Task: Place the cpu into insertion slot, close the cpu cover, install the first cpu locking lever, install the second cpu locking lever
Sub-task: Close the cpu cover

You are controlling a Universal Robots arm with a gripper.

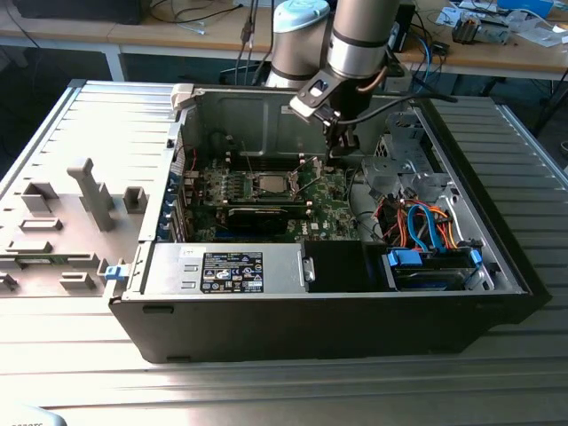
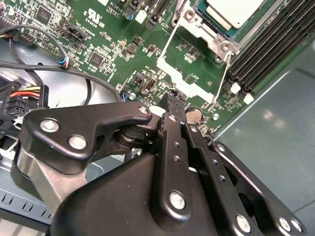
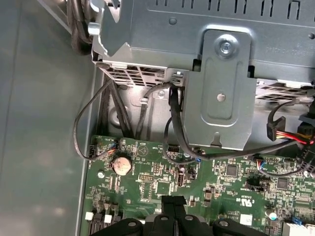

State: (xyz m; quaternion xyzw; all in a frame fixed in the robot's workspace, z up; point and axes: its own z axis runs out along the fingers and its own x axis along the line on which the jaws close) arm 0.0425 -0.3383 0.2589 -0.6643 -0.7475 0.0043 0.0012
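While one cpu (image 2: 231, 10) sits socketed, two levers (image 2: 167, 43) flank it.

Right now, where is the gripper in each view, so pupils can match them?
Exterior view: gripper over the green board, on the exterior view's right of the chip.
Second wrist view: gripper beside the coin battery.
First wrist view: gripper over the board.
Shared landmark: green board.
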